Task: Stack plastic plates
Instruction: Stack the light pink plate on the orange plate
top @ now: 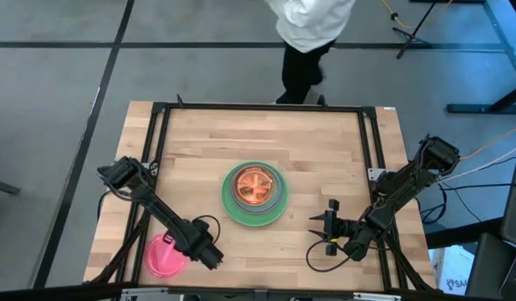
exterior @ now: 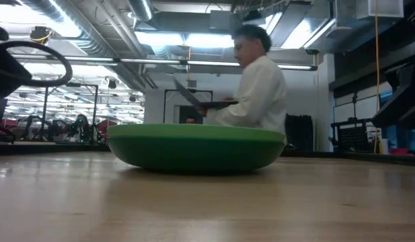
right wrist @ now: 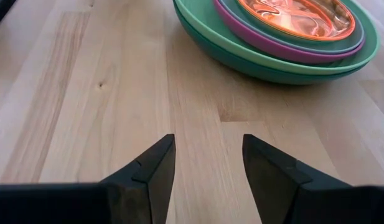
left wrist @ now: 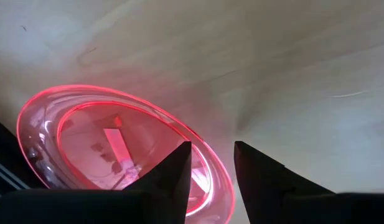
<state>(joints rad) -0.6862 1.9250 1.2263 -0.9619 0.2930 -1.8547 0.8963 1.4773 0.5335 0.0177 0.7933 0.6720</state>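
Lying under the left gripper (left wrist: 211,163), the pink plate (left wrist: 111,146) touches it.

Two dark, jointed arms, left arm (top: 157,209) and right arm (top: 400,192), each trailing looped black cable and ending in a gripper with two black wedge-shaped fingers (right wrist: 151,171).

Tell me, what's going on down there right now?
Left gripper open at the translucent pink plastic plate, near table edge. Right gripper open, empty, waiting beside the stack of round plastic plates, orange on top. Nothing in the way.
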